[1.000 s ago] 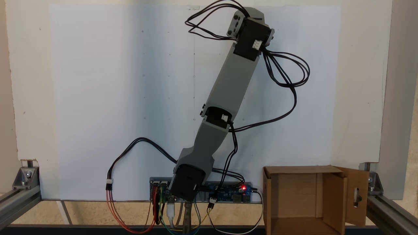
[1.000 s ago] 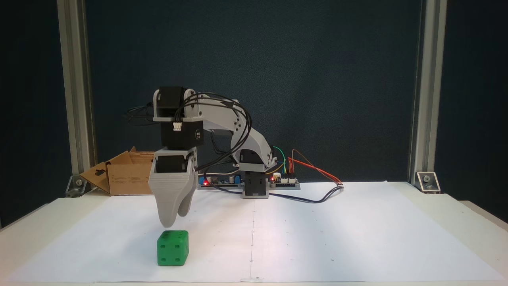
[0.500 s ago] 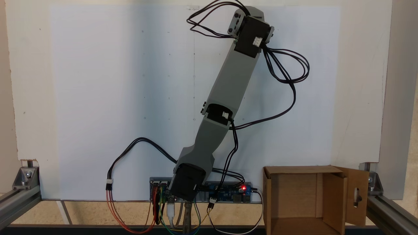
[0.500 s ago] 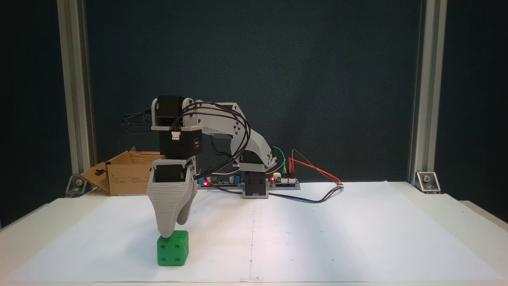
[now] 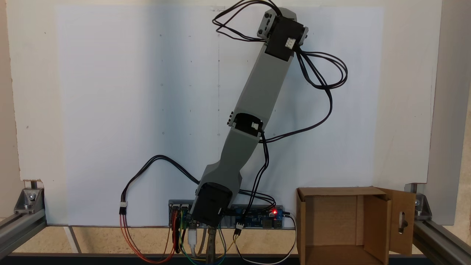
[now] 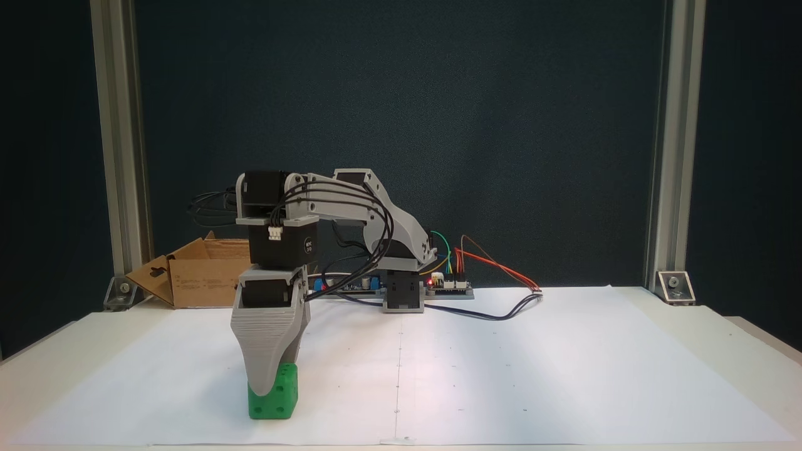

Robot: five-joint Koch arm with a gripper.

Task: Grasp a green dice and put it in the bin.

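Side-on fixed view: the grey 3D-printed gripper [image 6: 263,391] of the Koch arm [image 6: 351,200] points straight down over a small bright green plastic dice [image 6: 276,396] with rounded edges and sunken pips. The near jaw's tip overlaps the dice's upper left part, covering some of the front face. The second jaw lies behind the first, so whether the pincer is spread, pressed together or pinching the dice cannot be told. The dice sits on the white paper sheet [image 6: 501,363] covering the table, near its front edge and left of centre.

The brown corrugated cardboard bin [image 6: 207,275] stands at the back left, well apart from the dice, one flap with a slot cutout folded outward.

Fixed view from above: the arm [image 5: 257,95] stretches diagonally across the paper [image 5: 110,110] toward the upper right; the bin [image 5: 353,224] is at lower right, open side up. Black cables [image 5: 323,77] loop beside the wrist.
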